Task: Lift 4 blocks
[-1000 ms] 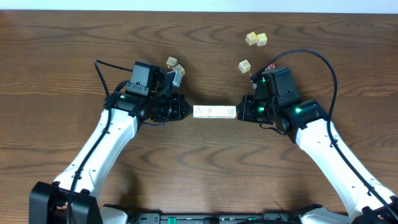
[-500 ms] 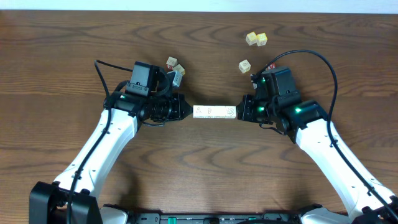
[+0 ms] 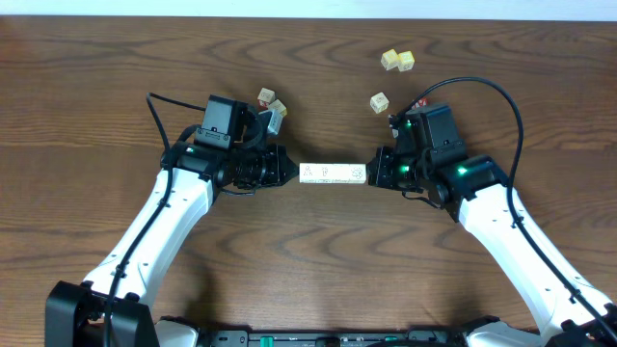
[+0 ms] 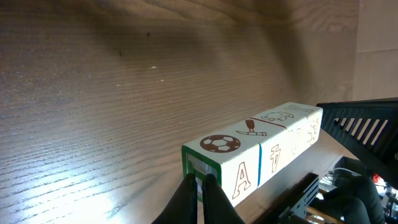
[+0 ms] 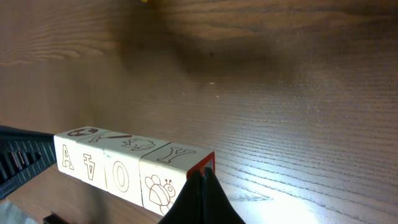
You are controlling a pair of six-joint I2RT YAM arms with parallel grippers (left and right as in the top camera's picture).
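- Overhead view: a dark wooden table (image 3: 96, 77), with the white left arm (image 3: 164, 226) and right arm (image 3: 521, 241) reaching from the bottom corners toward the centre of the frame.
- At the centre, the four blocks (image 3: 333, 174) lie end to end as one short pale bar running left to right.
- The left gripper (image 3: 287, 172) meets the bar's left end and the right gripper (image 3: 374, 172) meets its right end, so the bar sits squeezed between them.
- Each gripper's fingers are pressed together into a single tip (nothing is pinched between them). In both wrist views that tip pushes against the bar's end face.
- Left wrist view, lower centre: the nearest block shows a football print and a letter A, with a green-edged end face.
- Right wrist view, lower left to centre: the nearest block shows a bee and a letter Y, with a red-edged end face.
- Change over the last second: none that shows. Arms, bar and grippers hold the same spots in all three overhead pictures.
- This probably means the squeeze is set and the lift is paused. The bar has left the tabletop.
- Three loose cubes (image 3: 382, 101) lie in the upper right, and a pair of cubes (image 3: 270, 100) sits by the left arm, all apart from the bar.
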